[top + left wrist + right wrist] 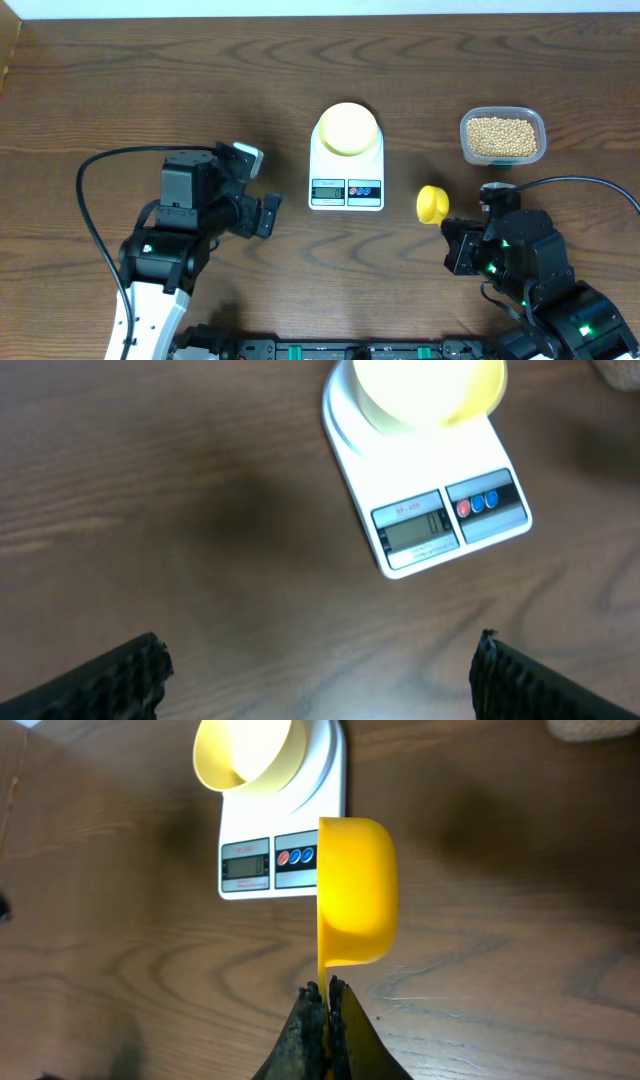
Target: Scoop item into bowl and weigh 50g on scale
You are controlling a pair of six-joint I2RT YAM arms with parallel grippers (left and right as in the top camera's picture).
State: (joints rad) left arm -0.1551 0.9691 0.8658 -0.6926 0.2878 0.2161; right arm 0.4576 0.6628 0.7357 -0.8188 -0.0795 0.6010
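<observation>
The pale yellow bowl [347,129] rests on the round platform of the white scale [347,190] at the table's middle. Beige beans, the item [502,137], fill a clear plastic tub at the right. My right gripper [327,988] is shut on the thin handle of a yellow scoop [357,890], which hangs just right of the scale [283,860] with its cup turned on its side. From above the scoop [432,203] shows between the scale and the tub. My left gripper [318,660] stands wide open over bare wood, left and in front of the scale [440,520] and bowl [428,390].
The clear tub [503,112] sits at the far right, behind my right arm [510,250]. The left arm's black cable [92,200] loops over the table at the left.
</observation>
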